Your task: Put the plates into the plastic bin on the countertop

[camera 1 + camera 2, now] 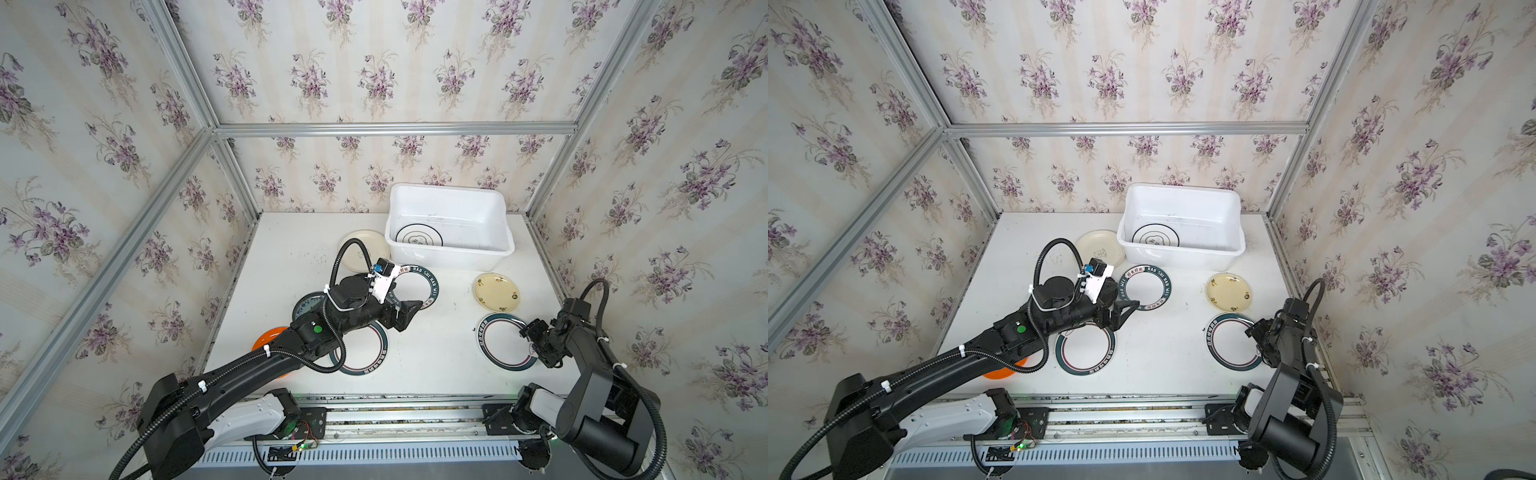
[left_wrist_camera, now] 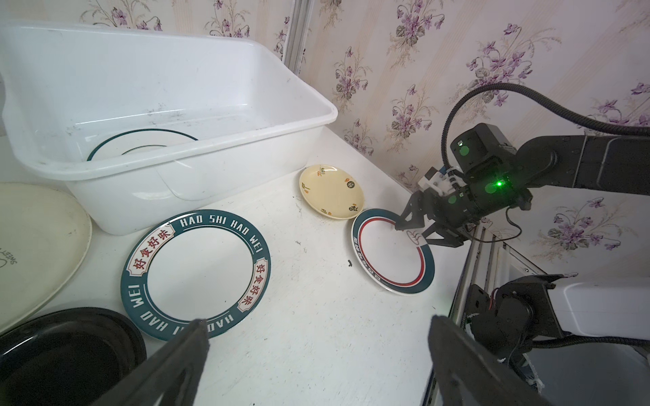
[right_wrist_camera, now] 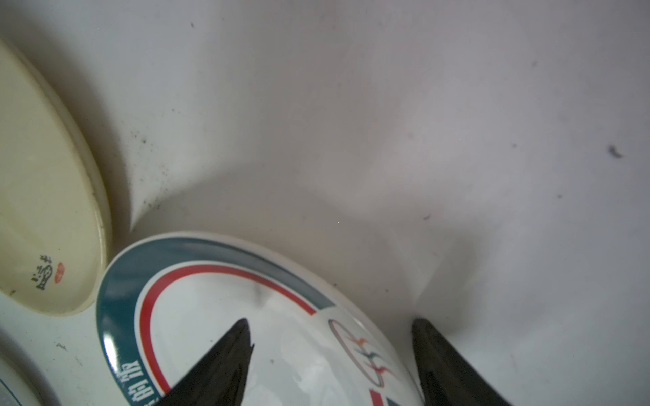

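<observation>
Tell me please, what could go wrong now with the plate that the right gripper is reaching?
1. The right gripper straddles only the rim of the ringed plate, with its jaws not closed yet; such a thin hold may slip and the plate could drop when lifted.
2. The pale yellow plate lies right beside it, so tilting may knock it.
3. The ringed plate sits near the right edge of the countertop; a push may slide it off.

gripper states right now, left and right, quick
Left gripper: open, holding nothing.
Right gripper: open, jaws astride the rim of the teal-and-red ringed plate, not clamped on it.
</observation>
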Motion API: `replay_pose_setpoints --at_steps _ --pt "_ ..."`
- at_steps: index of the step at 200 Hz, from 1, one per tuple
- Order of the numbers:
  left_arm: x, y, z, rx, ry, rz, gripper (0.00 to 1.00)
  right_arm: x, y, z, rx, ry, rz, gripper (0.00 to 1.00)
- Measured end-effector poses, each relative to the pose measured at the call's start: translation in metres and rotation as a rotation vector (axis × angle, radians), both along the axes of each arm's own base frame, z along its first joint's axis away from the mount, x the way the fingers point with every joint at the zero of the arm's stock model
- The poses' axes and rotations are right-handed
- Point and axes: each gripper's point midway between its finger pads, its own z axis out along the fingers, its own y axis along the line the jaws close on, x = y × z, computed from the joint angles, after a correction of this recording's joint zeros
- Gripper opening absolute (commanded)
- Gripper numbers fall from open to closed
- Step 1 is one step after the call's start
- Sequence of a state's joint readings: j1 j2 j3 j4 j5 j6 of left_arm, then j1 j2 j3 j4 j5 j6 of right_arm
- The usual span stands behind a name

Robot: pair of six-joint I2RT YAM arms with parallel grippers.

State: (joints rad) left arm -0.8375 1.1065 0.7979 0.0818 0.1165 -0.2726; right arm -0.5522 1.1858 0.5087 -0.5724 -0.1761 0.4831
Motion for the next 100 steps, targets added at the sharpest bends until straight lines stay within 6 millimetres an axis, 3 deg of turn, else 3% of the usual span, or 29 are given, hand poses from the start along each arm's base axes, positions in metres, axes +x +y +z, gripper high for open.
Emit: replay_pose_setpoints --at_steps 56,100 --pt "0.002 0.002 0.0 0.011 0.001 0.018 1.0 0.022 0.004 0.004 0.025 -0.121 0.026 0.55" --pt "0.006 0.004 -0.006 0.033 0.006 0.034 1.0 0.027 0.014 0.006 0.063 -0.176 0.056 0.49"
